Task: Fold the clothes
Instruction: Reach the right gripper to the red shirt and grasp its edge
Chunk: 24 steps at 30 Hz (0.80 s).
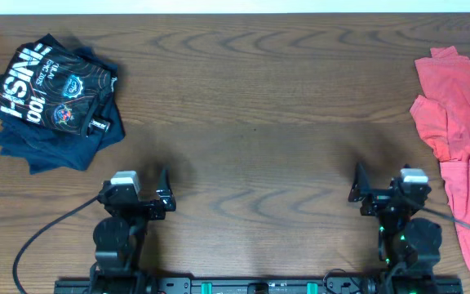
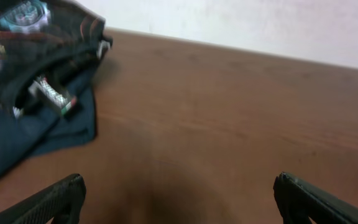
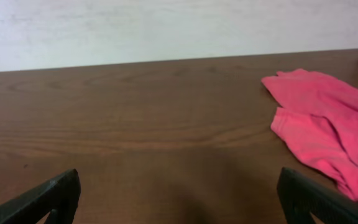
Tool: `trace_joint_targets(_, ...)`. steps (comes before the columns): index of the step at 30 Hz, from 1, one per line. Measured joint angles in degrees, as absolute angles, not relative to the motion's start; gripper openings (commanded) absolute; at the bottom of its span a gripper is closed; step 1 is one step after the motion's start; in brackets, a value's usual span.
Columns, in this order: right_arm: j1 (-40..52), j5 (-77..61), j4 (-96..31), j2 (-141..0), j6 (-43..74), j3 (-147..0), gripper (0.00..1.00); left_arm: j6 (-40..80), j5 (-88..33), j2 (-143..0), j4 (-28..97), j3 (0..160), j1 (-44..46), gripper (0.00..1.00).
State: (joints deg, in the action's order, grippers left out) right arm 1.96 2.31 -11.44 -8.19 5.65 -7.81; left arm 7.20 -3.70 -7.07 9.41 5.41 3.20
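- Red shirt [image 1: 457, 122] found crumpled at the surface's [image 1: 251, 98] right edge, untouched.
- Left end effector [image 2: 178, 190] and right end effector [image 3: 179, 186] spread wide, nothing gripped.
- Folding judged not begun; next, the shirt is to be gripped and laid flat.

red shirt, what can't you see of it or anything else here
- Red shirt, overhead: right side cut off by the frame edge; folds hide any print.
- Red shirt, right wrist: cut off by the right edge.
- Dark shirts, overhead: stacked, so their count is hidden.
- Dark shirts, left wrist: blurred, cut off at the left edge; lettering unreadable.
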Motion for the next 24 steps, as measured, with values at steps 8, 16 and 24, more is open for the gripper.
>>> trace_joint_targets(8,1.96,3.03,-19.22,-29.02,5.67,-23.35,0.99,7.73,-4.86,-24.14,15.16,18.70,3.20,0.98)
trace_joint_targets(16,1.96,3.27,-27.70,-53.52,5.63,-37.69,0.99,7.73,-7.57,-41.95,25.15,30.63,3.20,0.98)
trace_joint_targets(24,-1.56,12.05,-26.48,-66.22,7.88,-40.07,0.99,7.73,-7.84,-47.88,29.63,32.47,3.20,0.98)
